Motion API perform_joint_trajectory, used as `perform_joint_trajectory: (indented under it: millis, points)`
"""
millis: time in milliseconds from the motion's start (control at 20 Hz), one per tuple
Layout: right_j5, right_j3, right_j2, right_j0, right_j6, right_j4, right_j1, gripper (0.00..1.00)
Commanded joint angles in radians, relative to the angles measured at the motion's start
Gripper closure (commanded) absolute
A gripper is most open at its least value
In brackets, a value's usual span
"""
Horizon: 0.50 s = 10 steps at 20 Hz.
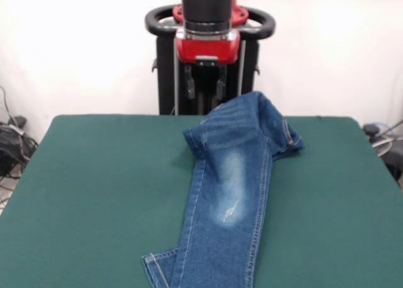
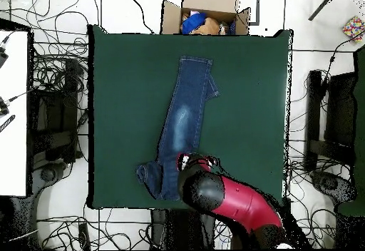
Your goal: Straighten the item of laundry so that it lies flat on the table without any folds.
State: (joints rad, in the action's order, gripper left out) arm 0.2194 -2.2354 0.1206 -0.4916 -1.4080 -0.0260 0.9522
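The jeans [image 1: 230, 193] lie on the green table [image 1: 94, 193], a long blue strip running from the robot's side out toward the opposite edge. In the front view the pedestal end is bunched and raised — fabric humps up in a peak with a fold spilling off to the right, tan stitching showing along it. The faded whitish patch sits mid-leg, and the hems reach the picture's bottom edge, one hem corner kinked out to the left.

From overhead, the jeans [image 2: 182, 127] run slightly slanted up the middle of the table [image 2: 117, 84], legs stacked on each other, hems toward the top edge. At the bottom a crumpled flap pokes out to the left, near the table's edge.

The arm [image 2: 232, 202] — red and black — reaches in from the bottom right and sits over that bunched end, covering part of it. The gripper [image 1: 204, 89] hangs right behind the raised peak in the front view; it is set wide open, and has no cloth.

Around the table: an open cardboard box [image 2: 207, 13] with coloured items just beyond the top edge, tangled cables [image 2: 53, 77] on the floor at both sides.
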Motion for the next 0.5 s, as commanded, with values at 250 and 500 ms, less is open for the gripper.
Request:
perform_joint_trajectory:
  millis: [250,500]
  points:
    - [-0.133,-0.027,0.096,-0.016,-0.125,0.095,-0.193,0.0]
    - [-0.147,-0.017,0.105,-0.032,-0.135,0.12,-0.22,0.0]
